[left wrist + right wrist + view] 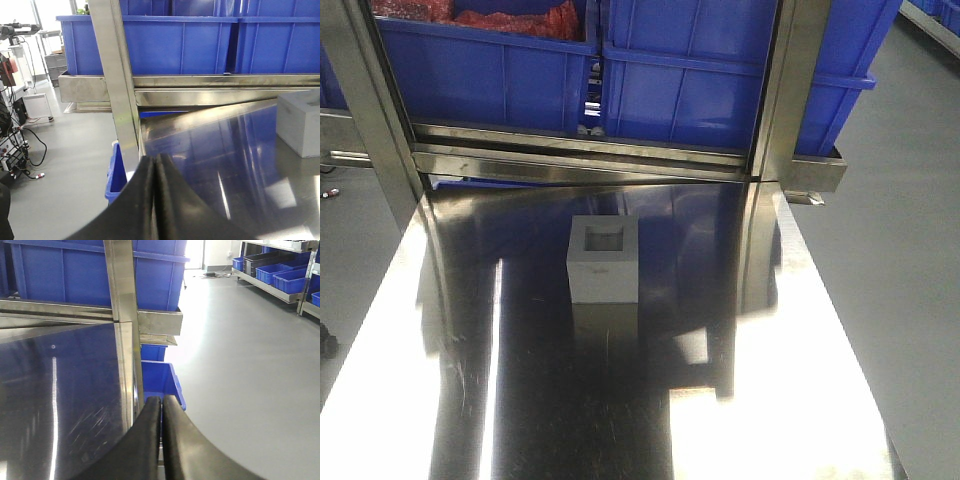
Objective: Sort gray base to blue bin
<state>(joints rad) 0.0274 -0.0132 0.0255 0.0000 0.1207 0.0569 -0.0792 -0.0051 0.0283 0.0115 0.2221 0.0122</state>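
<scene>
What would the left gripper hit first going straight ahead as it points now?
Likely the steel upright post, just left of the shut left gripper's tips; depth is unclear. Missing that, the shelf rail beyond. The gray base sits off right.

Front cam sits high over the near end of the steel table (770,420), tilted down toward the blue bins (690,90) at the back. My left wrist cam rides low by the left edge, peeking over the left gripper (156,161); the right one mirrors it over the right gripper (161,402). All three share tabletop and bins.
</scene>
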